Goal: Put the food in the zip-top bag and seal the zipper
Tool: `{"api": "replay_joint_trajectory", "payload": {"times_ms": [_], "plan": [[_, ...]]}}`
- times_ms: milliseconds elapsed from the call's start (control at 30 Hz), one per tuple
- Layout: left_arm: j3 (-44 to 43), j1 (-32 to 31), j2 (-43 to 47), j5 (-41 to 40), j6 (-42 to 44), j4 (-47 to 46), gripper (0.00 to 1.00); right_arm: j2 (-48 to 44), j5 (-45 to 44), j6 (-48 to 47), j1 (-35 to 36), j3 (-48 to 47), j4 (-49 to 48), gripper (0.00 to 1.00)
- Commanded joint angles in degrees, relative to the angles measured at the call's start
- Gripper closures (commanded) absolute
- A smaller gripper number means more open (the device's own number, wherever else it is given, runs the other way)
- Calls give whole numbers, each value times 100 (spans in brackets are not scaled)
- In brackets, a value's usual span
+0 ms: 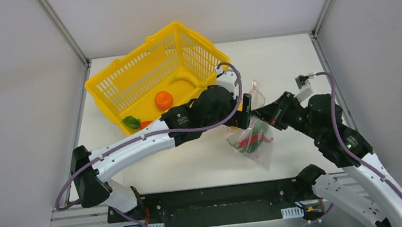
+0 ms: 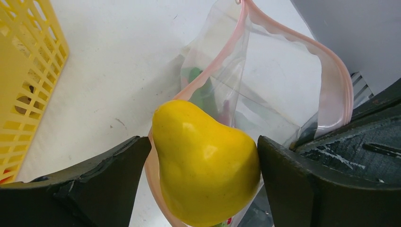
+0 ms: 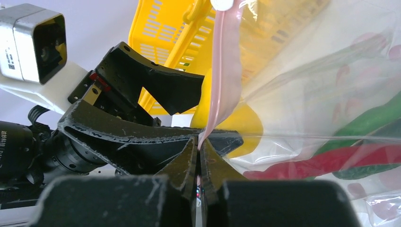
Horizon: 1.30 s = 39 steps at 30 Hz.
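Note:
The clear zip-top bag (image 1: 253, 142) hangs between both arms with its mouth held open. My right gripper (image 3: 198, 146) is shut on the pink zipper (image 3: 222, 85) strip at the bag's rim. Inside the bag lie a red chili (image 3: 331, 163) and a green pepper (image 3: 373, 120). A yellow pear (image 2: 205, 161) sits at the bag's mouth between the fingers of my left gripper (image 2: 203, 184). Those jaws stand open, with a gap showing beside the left finger. More food remains in the basket: an orange (image 1: 163, 100), a banana (image 1: 182, 79), a green pepper (image 1: 130, 122) and a red fruit (image 1: 145, 124).
The yellow plastic basket (image 1: 123, 83) stands upright at the back left of the white table, close behind my left arm. Grey walls close in the table on three sides.

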State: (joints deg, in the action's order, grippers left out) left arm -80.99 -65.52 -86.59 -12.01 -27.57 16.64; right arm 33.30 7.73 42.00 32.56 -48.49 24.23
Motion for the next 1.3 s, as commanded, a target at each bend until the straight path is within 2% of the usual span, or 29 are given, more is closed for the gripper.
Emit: {"api": "replay_joint_trajectory", "payload": {"times_ms": [0,200,400,600,733,867,1167,1267], "plan": [[-132,-76,417,463,111,-219,10,-49,-142,124,14,43,-596,98],[-46,-76,778,559,319,-192,8,-63,-160,116,15,118,-604,98],[-282,-77,545,816,402,205,8,-84,-153,116,18,69,-634,97],[-329,-75,446,1043,367,140,26,-105,-176,109,14,59,-630,97],[-490,-76,298,1188,443,246,47,-99,-163,90,19,74,-660,97],[-504,-76,225,1496,501,177,56,-129,-97,85,14,77,-792,97],[-448,-67,176,1502,437,121,54,-195,-314,76,10,109,-785,97],[-106,-67,531,1483,422,-322,42,-202,-410,36,14,120,-686,97]]}}
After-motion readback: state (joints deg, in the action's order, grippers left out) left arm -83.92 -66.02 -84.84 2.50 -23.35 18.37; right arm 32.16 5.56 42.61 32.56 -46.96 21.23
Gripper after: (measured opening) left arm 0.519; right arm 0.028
